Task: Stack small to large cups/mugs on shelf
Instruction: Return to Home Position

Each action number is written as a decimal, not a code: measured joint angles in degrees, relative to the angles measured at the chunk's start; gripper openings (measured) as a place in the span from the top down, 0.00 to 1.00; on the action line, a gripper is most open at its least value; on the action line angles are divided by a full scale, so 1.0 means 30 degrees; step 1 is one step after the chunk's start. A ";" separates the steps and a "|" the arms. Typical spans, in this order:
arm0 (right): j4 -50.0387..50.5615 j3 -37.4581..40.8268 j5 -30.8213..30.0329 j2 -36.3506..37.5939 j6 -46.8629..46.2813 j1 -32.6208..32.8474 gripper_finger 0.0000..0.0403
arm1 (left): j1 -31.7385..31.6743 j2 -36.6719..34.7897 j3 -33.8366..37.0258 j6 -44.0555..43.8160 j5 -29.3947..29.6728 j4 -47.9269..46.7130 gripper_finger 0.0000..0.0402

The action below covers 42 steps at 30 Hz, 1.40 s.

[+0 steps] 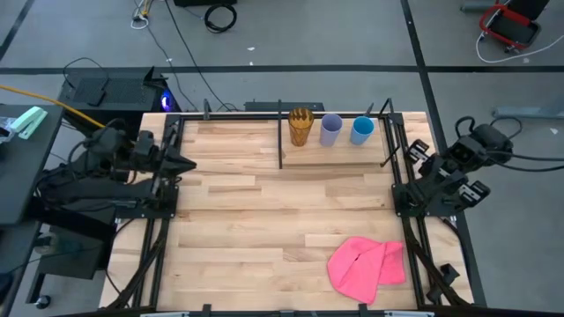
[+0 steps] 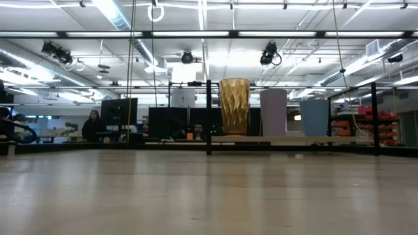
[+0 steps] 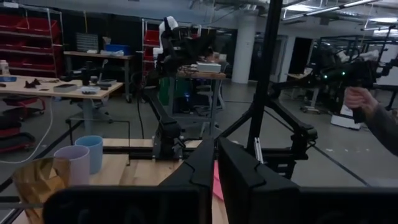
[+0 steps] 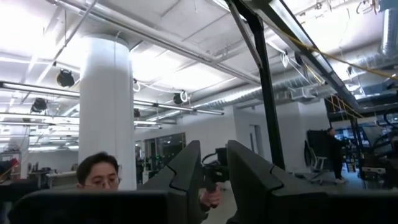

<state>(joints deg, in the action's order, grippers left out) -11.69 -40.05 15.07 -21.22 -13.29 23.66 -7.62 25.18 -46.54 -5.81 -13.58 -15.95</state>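
Wide butcher-block wooden tabletop, pale planks. At its far edge, right of centre: long narrow pale wooden shelf framed by thin black metal rods. Three cups stand upright in a row on the shelf, with small gaps between them: tall translucent amber ribbed tumbler leftmost, mid-sized lavender-blue plastic cup in the middle, short bright blue plastic cup rightmost. Crumpled pink cloth lies on the tabletop at the near right, well apart from the shelf.
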 joint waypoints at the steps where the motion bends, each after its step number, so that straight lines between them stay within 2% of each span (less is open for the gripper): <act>1: 0.0036 0.0000 0.0000 0.0120 0.0005 0.0000 0.78 | 0.0000 -0.0200 0.0000 -0.0082 0.0013 -0.0128 0.94; 13: 0.0584 0.0000 -0.0114 0.2275 -0.0031 0.0000 0.78 | 0.0000 -0.3220 0.0007 -0.0359 0.0976 -0.1578 0.91; 25: 0.2317 0.0007 -0.1031 0.5012 0.0318 0.0000 0.78 | 0.0000 -0.6481 0.0015 -0.0866 0.1819 -0.3798 0.94; 32: 0.2676 0.0029 -0.1024 0.5717 0.0796 -0.0004 0.78 | 0.0007 -0.8304 0.0613 -0.1262 0.2282 -0.4533 0.93; 39: 0.2912 0.0100 -0.1026 0.6044 0.0865 -0.0006 0.78 | 0.0007 -0.8317 0.1735 -0.1265 0.2812 -0.4115 0.91; 42: 0.2369 0.0943 -0.1020 0.6166 0.0845 0.0000 0.78 | 0.0007 -0.8317 0.2415 -0.1379 0.2817 -0.3863 0.92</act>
<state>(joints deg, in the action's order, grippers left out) -4.58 -37.23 12.01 -2.72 -10.76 23.66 -7.60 0.23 -39.30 -9.95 -5.13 -27.54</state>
